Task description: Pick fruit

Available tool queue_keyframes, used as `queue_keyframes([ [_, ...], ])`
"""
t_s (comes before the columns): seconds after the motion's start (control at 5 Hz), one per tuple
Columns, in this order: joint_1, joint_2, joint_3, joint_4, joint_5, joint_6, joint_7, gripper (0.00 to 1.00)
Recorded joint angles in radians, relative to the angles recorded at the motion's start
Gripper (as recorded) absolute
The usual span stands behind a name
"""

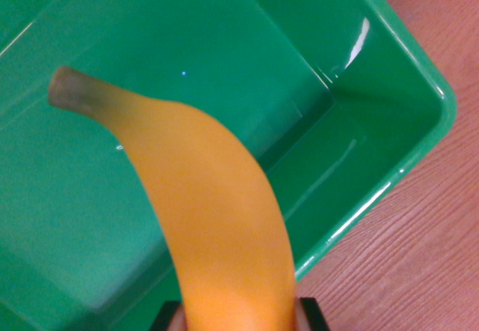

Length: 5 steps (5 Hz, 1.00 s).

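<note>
The gripper (238, 317) grasps the banana (217, 219) (lifted, apparently) above the green bin (419, 132); placing it remains.

Not much of the room on show here, folks, so the kind of place stays an open question. What we do get is a reddish-brown wood-grain surface (419, 263), a tabletop or a floor, running along the wrist view's right and top corner. Sitting on it, a glossy green plastic bin (419, 69) with rounded corners, bright light glinting off its wall. That pairing hints at a plain indoor setup, a bench or table arranged for handling things, rather than a kitchen or a shop. Beyond that, the picture won't say.
</note>
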State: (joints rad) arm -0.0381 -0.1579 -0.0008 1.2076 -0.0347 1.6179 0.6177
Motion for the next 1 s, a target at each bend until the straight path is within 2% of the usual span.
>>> queue_keyframes([
  [0.2,0.0,0.0,0.0,0.0,0.0,0.0,0.0,1.0],
  [0.4,0.0,-0.009,0.0,0.013,0.0003,0.022,-0.001,1.0],
  [1.0,0.0,-0.016,0.0,0.023,0.0006,0.039,-0.001,1.0],
])
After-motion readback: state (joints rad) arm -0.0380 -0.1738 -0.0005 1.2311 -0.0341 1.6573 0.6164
